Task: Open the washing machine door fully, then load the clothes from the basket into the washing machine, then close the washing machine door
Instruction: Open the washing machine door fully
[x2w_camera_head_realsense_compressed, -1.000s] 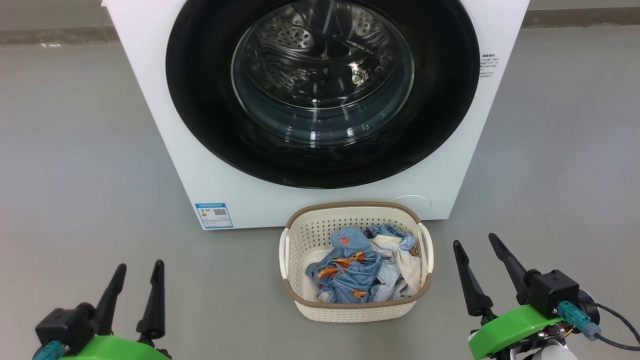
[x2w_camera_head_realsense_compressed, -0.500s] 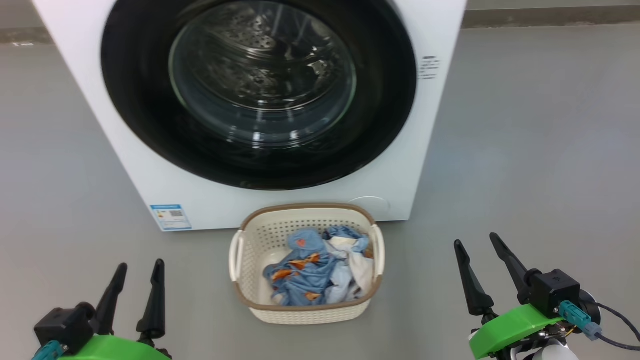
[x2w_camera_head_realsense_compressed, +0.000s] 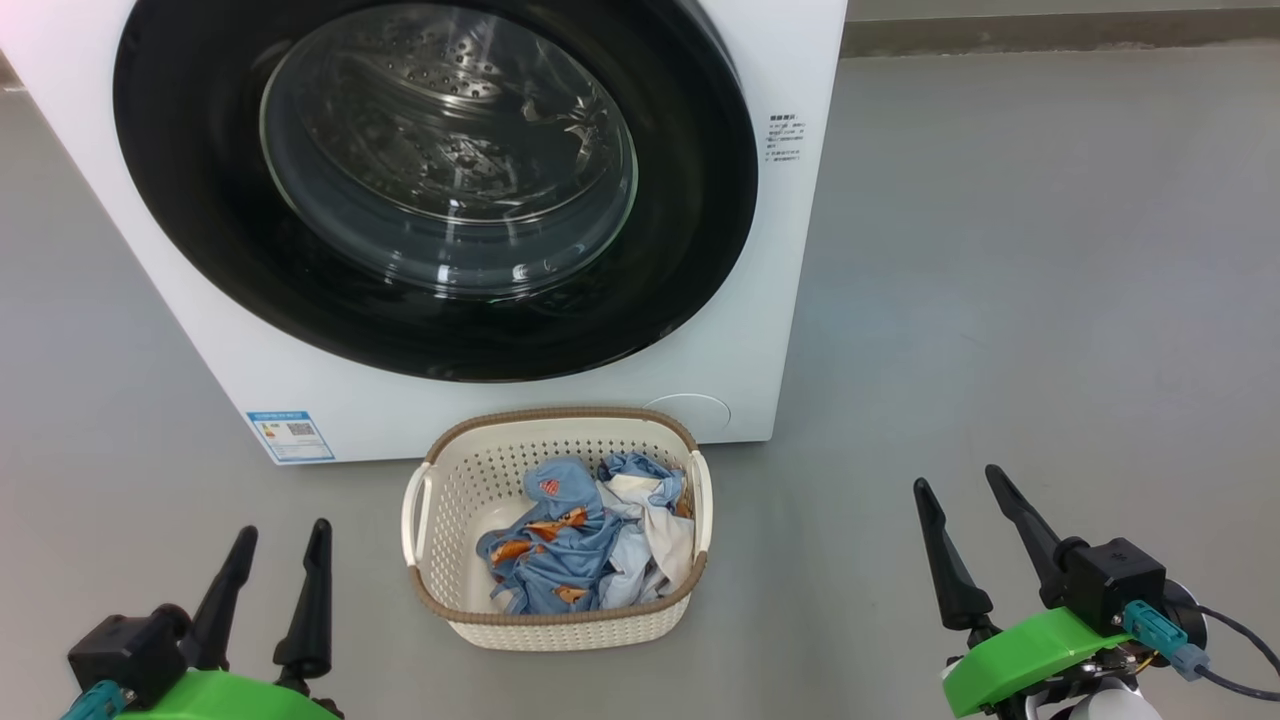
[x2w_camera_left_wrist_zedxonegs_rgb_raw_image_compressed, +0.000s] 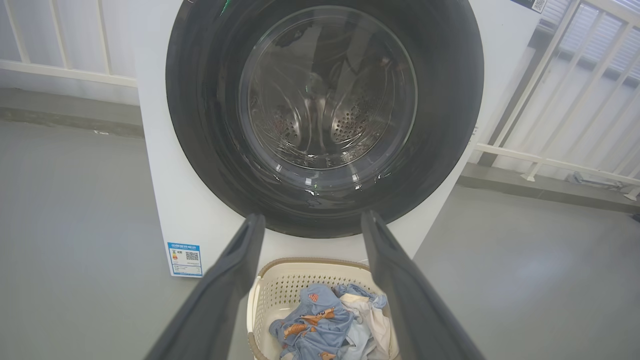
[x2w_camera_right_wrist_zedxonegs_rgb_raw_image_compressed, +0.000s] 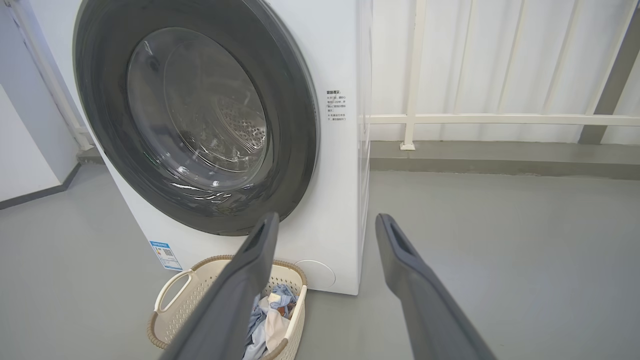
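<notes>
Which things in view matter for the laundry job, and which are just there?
Job: big white front-loading washing machine; its round glossy black door, shut; small cream perforated plastic basket; soft blue and white clothes inside it.
Just there: grey floor; white barred railing; small blue label on the washer.

Head looks down; wrists low, forward; all share basket (x2w_camera_head_realsense_compressed: 560, 632).
</notes>
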